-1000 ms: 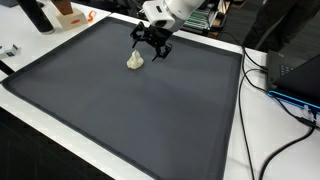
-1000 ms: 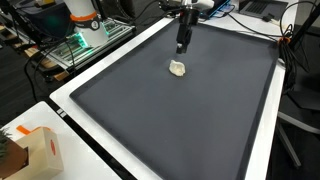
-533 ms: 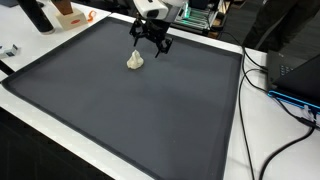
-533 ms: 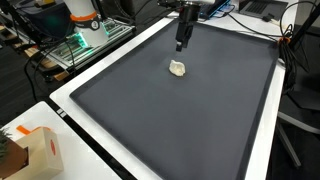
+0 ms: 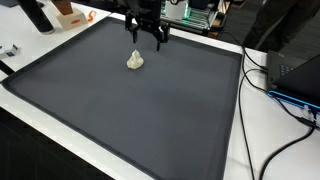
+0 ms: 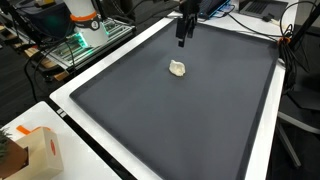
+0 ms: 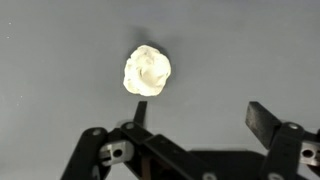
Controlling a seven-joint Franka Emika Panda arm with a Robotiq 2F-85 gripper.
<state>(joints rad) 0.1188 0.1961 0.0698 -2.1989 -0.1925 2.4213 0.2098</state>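
- A white table (image 6: 75, 122) carries everything; its pale top shows around the mat.
- A large dark grey mat (image 5: 140, 110) with a raised border lies flat on it, covering most of the top.
- A small crumpled cream-white lump (image 5: 135, 61) rests directly on the mat, off its middle, touching nothing else.

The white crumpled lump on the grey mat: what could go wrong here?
In the wrist view the small white crumpled lump sits off-centre, towards one finger of the open black gripper, so a straight descent might knock it aside. Going too low, it could jam into the dark grey mat.
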